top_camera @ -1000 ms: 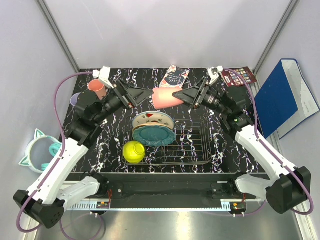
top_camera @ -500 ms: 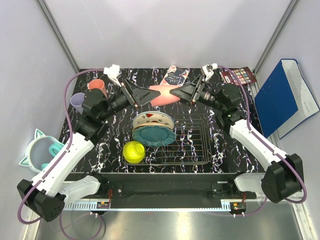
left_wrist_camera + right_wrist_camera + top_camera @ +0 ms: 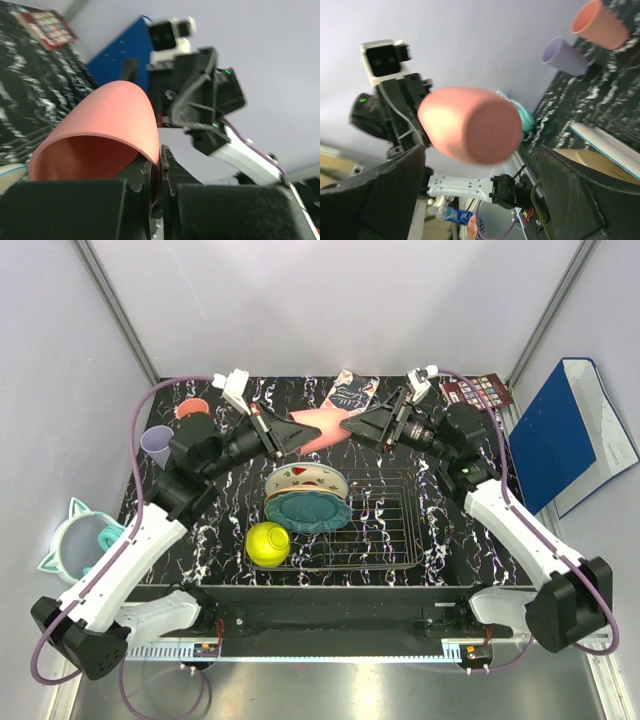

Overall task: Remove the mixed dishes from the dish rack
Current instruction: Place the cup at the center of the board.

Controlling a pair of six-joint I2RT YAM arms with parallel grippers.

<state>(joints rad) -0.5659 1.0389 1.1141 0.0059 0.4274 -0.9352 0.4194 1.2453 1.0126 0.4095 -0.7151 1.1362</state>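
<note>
White arm links (image 3: 120, 570), black joints (image 3: 195, 452), purple cables (image 3: 134, 440)

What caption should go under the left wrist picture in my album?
Left tool clamped on the rim of a smooth salmon-pink cup, the right arm just beyond it.

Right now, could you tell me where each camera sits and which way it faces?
Top external: overhead, behind the robot, looking down at the dish rack; left arm and right arm show.
Left wrist: faces the right arm; left pincer pinches the salmon-pink cup.
Right wrist: faces the left arm; right pincer open.
Shared: both wrists see that cup.
</note>
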